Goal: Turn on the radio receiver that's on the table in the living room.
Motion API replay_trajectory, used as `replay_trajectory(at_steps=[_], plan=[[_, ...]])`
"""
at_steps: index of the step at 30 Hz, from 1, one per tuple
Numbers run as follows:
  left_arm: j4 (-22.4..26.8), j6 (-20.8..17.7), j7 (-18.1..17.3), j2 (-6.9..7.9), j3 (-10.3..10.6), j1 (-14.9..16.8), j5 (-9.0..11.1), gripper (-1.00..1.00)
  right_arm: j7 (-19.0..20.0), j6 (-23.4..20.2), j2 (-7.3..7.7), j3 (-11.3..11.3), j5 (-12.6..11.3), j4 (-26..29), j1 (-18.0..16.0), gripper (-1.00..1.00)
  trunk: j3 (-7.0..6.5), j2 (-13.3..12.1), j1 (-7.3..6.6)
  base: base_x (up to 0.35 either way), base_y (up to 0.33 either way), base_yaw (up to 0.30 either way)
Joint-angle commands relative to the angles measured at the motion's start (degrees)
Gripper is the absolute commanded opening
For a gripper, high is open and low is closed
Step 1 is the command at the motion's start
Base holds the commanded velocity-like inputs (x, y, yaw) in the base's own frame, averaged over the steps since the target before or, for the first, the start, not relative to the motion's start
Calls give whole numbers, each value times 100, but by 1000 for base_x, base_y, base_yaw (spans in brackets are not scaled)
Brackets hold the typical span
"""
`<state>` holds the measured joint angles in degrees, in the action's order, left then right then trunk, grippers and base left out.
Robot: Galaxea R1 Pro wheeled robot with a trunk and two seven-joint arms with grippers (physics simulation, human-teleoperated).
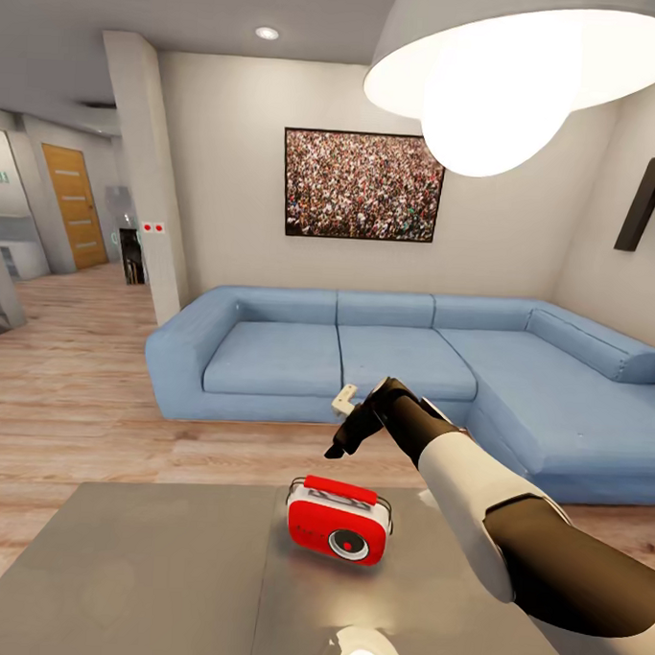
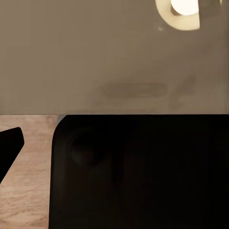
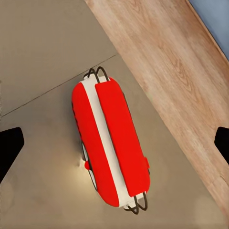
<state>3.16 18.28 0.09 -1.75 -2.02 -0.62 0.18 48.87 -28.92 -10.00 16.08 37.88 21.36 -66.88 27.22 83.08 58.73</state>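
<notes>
The red radio receiver (image 1: 338,520) with white trim stands on the glossy grey table (image 1: 160,588), its round dial (image 1: 347,543) facing me. My right gripper (image 1: 346,434) hangs a little above and behind it, fingers pointing down. In the right wrist view the radio (image 3: 112,143) lies straight below, its red handle on top, and the gripper (image 3: 114,143) is open, fingertips (image 3: 9,148) far apart at the frame's edges. In the left wrist view my left gripper (image 2: 114,145) looks open, with one fingertip (image 2: 9,148) seen over the wood floor.
A blue L-shaped sofa (image 1: 383,359) stands beyond the table across a strip of wood floor (image 1: 74,401). A white pendant lamp (image 1: 504,77) hangs close overhead and reflects on the table (image 1: 368,651). A column (image 1: 143,174) stands at the left. A black body (image 2: 143,176) sits by the table edge.
</notes>
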Motion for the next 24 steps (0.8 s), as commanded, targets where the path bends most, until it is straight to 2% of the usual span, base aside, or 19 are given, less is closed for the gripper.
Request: replay_trajectory(at_steps=[1,18,20,24], plan=[[0,0,0,0,0,0,0,100,0,0,0,0,0,0,0,100,6,0,0,0,0,0],[0,0,0,13,0,0,0,100,-25,0,0,-10,8,0,0,100,156,0,0,0,0,-2],[0,0,0,16,0,0,0,100,-35,0,135,-18,5,0,0,100,174,0,0,0,0,-46],[0,0,0,23,0,0,0,100,-43,2,246,-134,4,0,0,100,211,0,0,0,0,-58]])
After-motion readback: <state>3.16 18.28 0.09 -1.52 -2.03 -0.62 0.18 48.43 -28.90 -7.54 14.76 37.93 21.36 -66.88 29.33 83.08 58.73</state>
